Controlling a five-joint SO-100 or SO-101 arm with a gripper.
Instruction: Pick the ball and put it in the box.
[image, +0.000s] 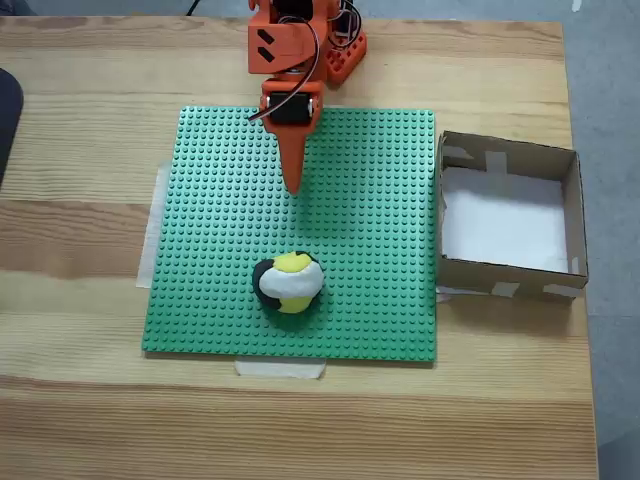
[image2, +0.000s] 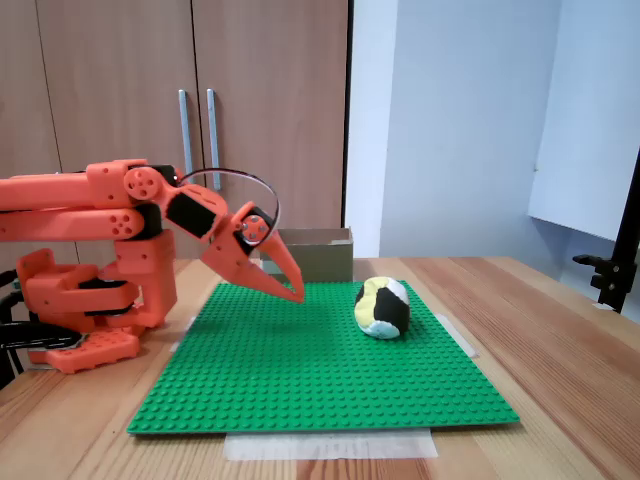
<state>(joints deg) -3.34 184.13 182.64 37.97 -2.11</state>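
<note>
While the ball lies free on the green studded baseplate, towards the plate's near edge in a fixed view from above, the reach is the step judged to be in hand, and nothing is yet carried. The gripper is seen pointing down at the plate, its fingers drawn together into a single orange point with no gap visible between them, so it is taken as closed on nothing; in the side-on fixed view the gripper hangs just above the studs, apart from the ball. The box stands on the table just beside the plate's right edge in the top view, its white bottom bare. For the grasp to be done well, the jaws should be opened wide before any advance is made, since a closed tip would only push the soft ball along the plate. The tip should be lifted a little, carried over the ball, and lowered so that one finger passes on each side of its widest part. The squeeze is best kept gentle, because the lumpy ball looks likely to deform and slip. A clear lift above the cardboard wall would then be needed before the ball is carried across to the box.
</note>
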